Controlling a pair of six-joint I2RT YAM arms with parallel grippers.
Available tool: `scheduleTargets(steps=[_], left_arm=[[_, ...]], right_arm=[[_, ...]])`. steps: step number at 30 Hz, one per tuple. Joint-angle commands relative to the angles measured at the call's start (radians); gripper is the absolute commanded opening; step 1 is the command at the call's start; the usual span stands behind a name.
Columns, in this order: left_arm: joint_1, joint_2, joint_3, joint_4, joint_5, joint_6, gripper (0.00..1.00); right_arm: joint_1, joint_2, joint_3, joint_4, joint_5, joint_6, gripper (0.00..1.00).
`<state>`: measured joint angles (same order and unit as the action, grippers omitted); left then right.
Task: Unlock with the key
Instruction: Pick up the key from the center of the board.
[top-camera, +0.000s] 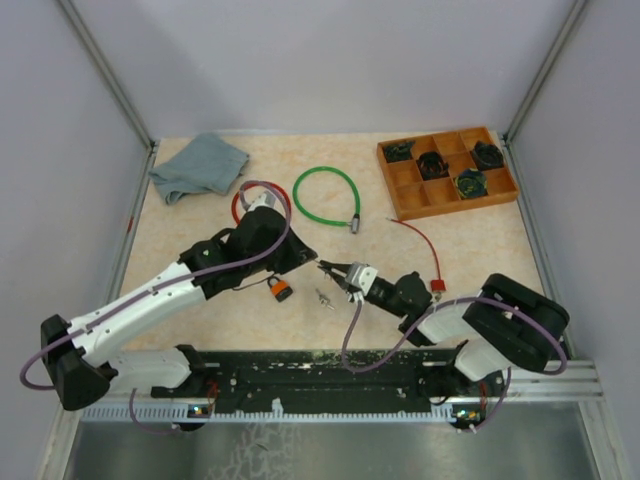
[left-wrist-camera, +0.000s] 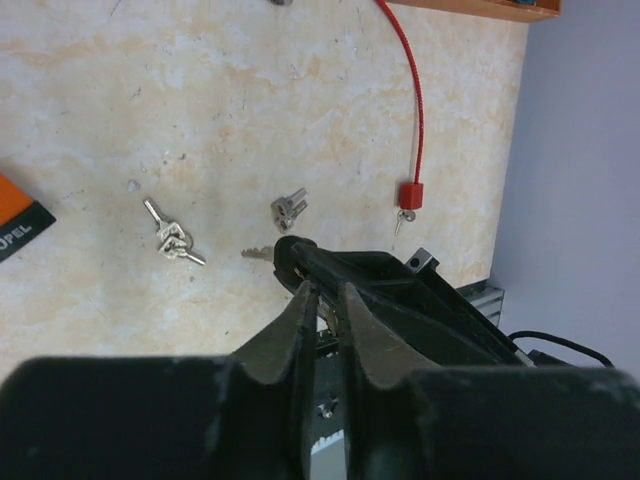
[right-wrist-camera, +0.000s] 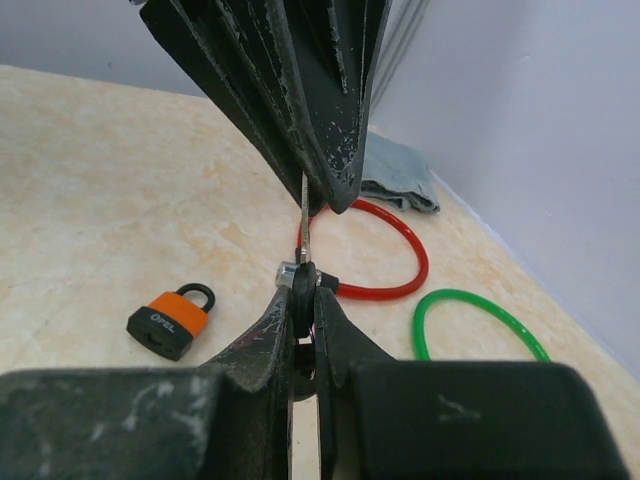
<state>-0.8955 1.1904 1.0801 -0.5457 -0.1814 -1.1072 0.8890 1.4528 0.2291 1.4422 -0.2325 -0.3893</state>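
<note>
A key (right-wrist-camera: 303, 225) with a black head is held roughly level between my two grippers. In the right wrist view my right gripper (right-wrist-camera: 306, 292) is shut on the key's head. The thin blade runs between the fingers (right-wrist-camera: 285, 110) of the left gripper. My left gripper (left-wrist-camera: 325, 292) points down at the right one, its jaws a narrow gap apart around the blade. Both grippers meet at mid-table, left (top-camera: 308, 258) and right (top-camera: 335, 269). The orange padlock (top-camera: 281, 289) lies flat on the table just left of them (right-wrist-camera: 172, 318), free of both grippers.
Loose key bunches (left-wrist-camera: 172, 240) (left-wrist-camera: 290, 208) lie on the table. A red cable lock (right-wrist-camera: 400, 245) and a green one (top-camera: 327, 195) lie behind. Another red cable (top-camera: 425, 245) ends in a lock (left-wrist-camera: 409, 193). A wooden tray (top-camera: 392, 178) and grey cloth (top-camera: 198, 165) sit at the back.
</note>
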Motion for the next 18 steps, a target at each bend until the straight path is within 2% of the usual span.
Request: scheduleTargets(steps=[1,7,10,14,15,16,18], left_arm=[[0.010,-0.061,-0.057,0.053,-0.080,0.009,0.24],[0.012,-0.212,-0.223,0.221,-0.186,0.173,0.60],[0.011,-0.251,-0.236,0.158,-0.227,0.218,0.70],[0.011,-0.189,-0.184,-0.024,-0.238,0.214,0.74],[0.012,-0.165,-0.173,-0.062,-0.232,0.202,0.73],[0.012,-0.139,-0.163,-0.096,-0.218,0.195,0.63],[0.012,-0.089,-0.153,-0.150,-0.202,0.177,0.57]], right_arm=[[0.015,-0.088,0.008,-0.015,-0.039,0.129,0.00],[0.006,-0.230,0.091,-0.437,-0.023,0.262,0.00],[-0.002,-0.288,0.138,-0.674,0.023,0.299,0.00],[-0.003,-0.350,0.109,-0.725,0.053,0.305,0.00],[-0.005,-0.365,0.094,-0.720,0.059,0.310,0.00],[-0.004,-0.383,0.082,-0.717,0.063,0.318,0.00],[-0.005,-0.407,0.062,-0.722,0.065,0.329,0.00]])
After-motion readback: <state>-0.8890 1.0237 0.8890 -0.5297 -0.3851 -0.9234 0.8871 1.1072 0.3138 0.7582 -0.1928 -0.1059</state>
